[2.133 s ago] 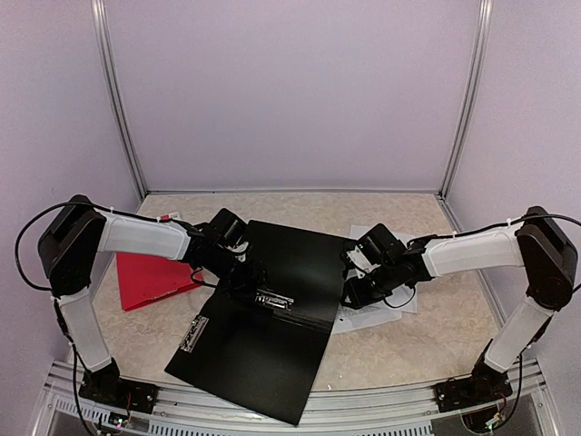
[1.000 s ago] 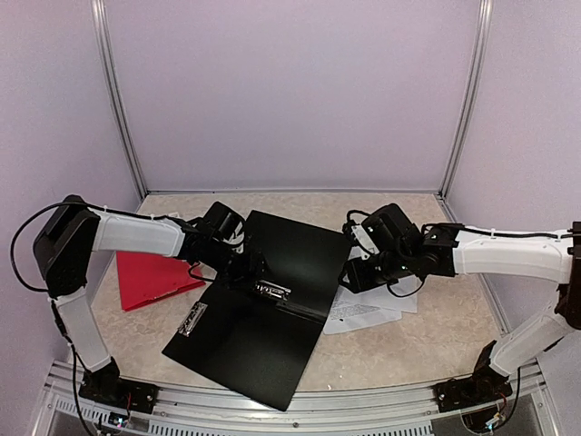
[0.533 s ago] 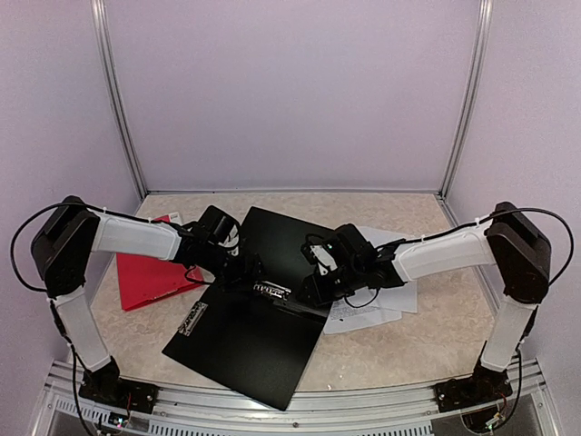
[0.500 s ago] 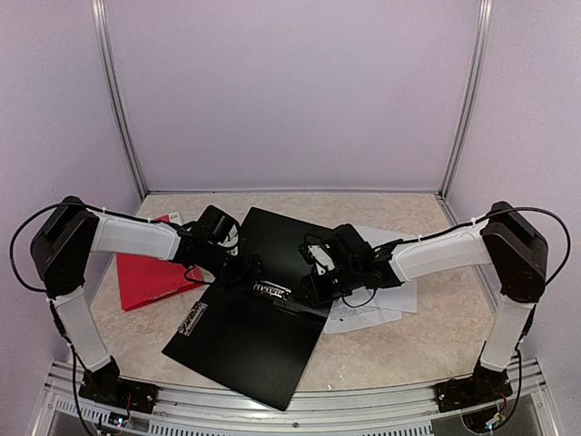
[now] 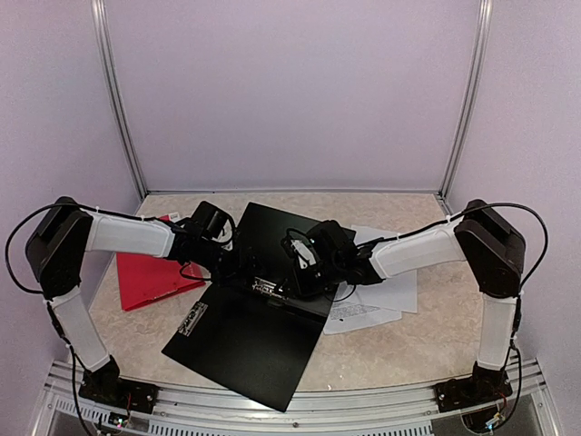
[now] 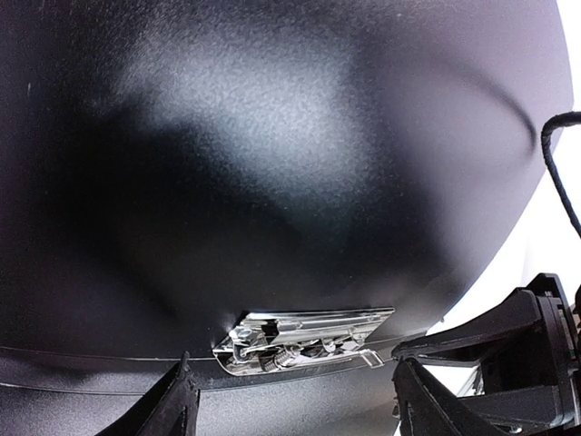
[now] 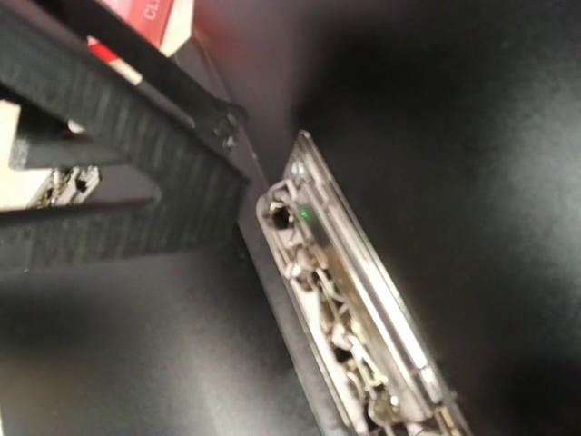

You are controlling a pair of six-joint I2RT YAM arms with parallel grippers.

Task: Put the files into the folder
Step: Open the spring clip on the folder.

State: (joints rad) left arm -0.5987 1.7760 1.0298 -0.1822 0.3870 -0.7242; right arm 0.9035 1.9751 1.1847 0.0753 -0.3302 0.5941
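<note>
Fragment "CL", white on red item [image 7: 145, 18], cut off.

black folder [image 7: 436, 136] fills view | metal clip [image 7: 354, 318] runs diagonally across it, blurred | ribbed black gripper finger [image 7: 136, 127] upper left, tip just beside clip's upper end | red item with white lettering [image 7: 136, 14] top left

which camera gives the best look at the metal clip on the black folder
The left wrist view: the metal clip sits sharp and whole. The right wrist view shows it close but blurred; the top view shows it as a tiny glint.
</note>
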